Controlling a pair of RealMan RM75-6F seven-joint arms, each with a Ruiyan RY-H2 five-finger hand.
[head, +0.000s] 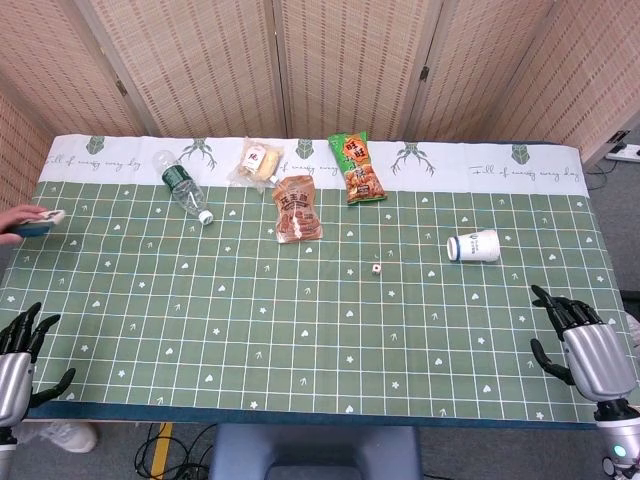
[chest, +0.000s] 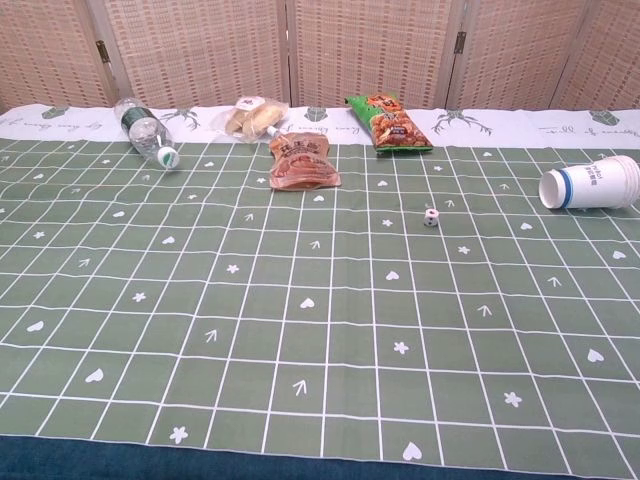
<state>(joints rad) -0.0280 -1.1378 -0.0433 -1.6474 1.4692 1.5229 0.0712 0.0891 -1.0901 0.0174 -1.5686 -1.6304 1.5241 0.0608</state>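
Both robot hands rest spread and empty at the worktop's near edge, the right hand (head: 585, 350) nearest a tipped white paper cup (head: 474, 246), the left hand (head: 18, 358) far off; lying sideways, the cup could roll from a clumsy touch.

A staged test room or lab was indicated rather than a home. The bench (head: 300, 340) was covered with a green gridded cloth printed with hearts and arrows, and it was closed off behind by folding woven screens (head: 340, 60). A power strip (head: 625, 153) was seen on the grey floor at the far right. Snack packets close together, a bottle and a paper cup were laid out, as samples would be.
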